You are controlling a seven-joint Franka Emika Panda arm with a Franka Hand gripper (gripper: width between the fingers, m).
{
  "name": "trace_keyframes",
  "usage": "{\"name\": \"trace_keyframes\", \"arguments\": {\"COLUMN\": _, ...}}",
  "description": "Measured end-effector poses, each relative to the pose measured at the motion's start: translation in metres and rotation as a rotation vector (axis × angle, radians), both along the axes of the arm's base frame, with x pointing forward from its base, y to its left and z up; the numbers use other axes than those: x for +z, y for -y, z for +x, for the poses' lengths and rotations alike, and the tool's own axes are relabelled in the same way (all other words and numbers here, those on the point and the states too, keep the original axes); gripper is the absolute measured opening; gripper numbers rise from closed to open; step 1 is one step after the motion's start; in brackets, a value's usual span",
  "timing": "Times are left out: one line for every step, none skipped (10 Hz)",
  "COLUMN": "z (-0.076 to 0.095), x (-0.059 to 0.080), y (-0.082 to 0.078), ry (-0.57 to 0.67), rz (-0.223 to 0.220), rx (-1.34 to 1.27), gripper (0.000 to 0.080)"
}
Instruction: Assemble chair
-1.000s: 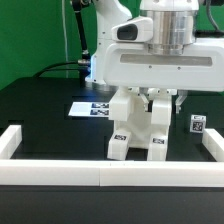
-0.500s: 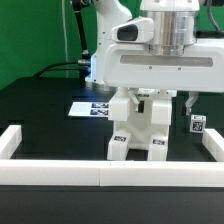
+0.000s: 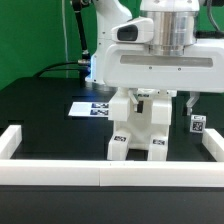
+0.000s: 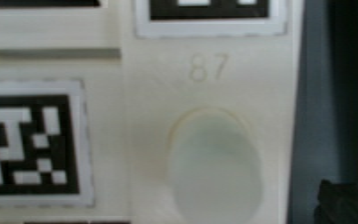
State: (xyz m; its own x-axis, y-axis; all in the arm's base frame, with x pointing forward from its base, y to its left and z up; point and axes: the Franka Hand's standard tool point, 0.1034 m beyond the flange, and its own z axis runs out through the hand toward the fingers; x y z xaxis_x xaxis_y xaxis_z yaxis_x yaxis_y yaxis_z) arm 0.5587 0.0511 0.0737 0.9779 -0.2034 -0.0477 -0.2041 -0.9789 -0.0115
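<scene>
Chair [image 3: 138,128]: blocky matte white plastic, square tags [image 4: 25,135], shallow oval dimple [image 4: 211,165]. Gripper [image 3: 165,102] fingers spread wide; one finger hard to make out.

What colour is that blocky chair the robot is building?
White. The chair carries small black-and-white square tags; the exterior view shows it best.

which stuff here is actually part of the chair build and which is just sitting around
job: chunky white plastic chair with square tags; open two-finger gripper
lying about: flat white marker board; long white border rails
</scene>
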Motion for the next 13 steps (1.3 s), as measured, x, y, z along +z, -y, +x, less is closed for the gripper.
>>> {"name": "trace_keyframes", "arguments": {"z": 0.0, "x": 0.0, "y": 0.0, "ry": 0.0, "rz": 0.0, "rx": 0.0, "gripper": 0.0649}}
{"name": "trace_keyframes", "arguments": {"z": 0.0, "x": 0.008, "y": 0.0, "ry": -0.009, "rz": 0.007, "rx": -0.003, "gripper": 0.0649}}
{"name": "trace_keyframes", "arguments": {"z": 0.0, "x": 0.019, "y": 0.001, "ry": -0.015, "rz": 0.015, "rx": -0.005, "gripper": 0.0649}}
{"name": "trace_keyframes", "arguments": {"z": 0.0, "x": 0.026, "y": 0.002, "ry": -0.015, "rz": 0.019, "rx": -0.008, "gripper": 0.0649}}
{"name": "trace_keyframes", "arguments": {"z": 0.0, "x": 0.031, "y": 0.001, "ry": -0.014, "rz": 0.023, "rx": -0.009, "gripper": 0.0649}}
{"name": "trace_keyframes", "arguments": {"z": -0.001, "x": 0.038, "y": -0.002, "ry": -0.008, "rz": 0.027, "rx": -0.019, "gripper": 0.0649}}
{"name": "trace_keyframes", "arguments": {"z": -0.002, "x": 0.046, "y": -0.007, "ry": -0.003, "rz": 0.033, "rx": -0.033, "gripper": 0.0649}}
{"name": "trace_keyframes", "arguments": {"z": -0.004, "x": 0.056, "y": -0.017, "ry": -0.002, "rz": 0.038, "rx": -0.076, "gripper": 0.0649}}
{"name": "trace_keyframes", "arguments": {"z": -0.012, "x": 0.065, "y": -0.033, "ry": -0.006, "rz": 0.039, "rx": -0.132, "gripper": 0.0649}}
{"name": "trace_keyframes", "arguments": {"z": -0.018, "x": 0.069, "y": -0.045, "ry": -0.008, "rz": 0.038, "rx": -0.172, "gripper": 0.0649}}
{"name": "trace_keyframes", "arguments": {"z": -0.026, "x": 0.071, "y": -0.059, "ry": -0.012, "rz": 0.04, "rx": -0.193, "gripper": 0.0649}}
{"name": "trace_keyframes", "arguments": {"z": -0.034, "x": 0.069, "y": -0.073, "ry": -0.02, "rz": 0.038, "rx": -0.203, "gripper": 0.0649}}
{"name": "trace_keyframes", "arguments": {"z": -0.037, "x": 0.066, "y": -0.082, "ry": -0.018, "rz": 0.036, "rx": -0.213, "gripper": 0.0649}}
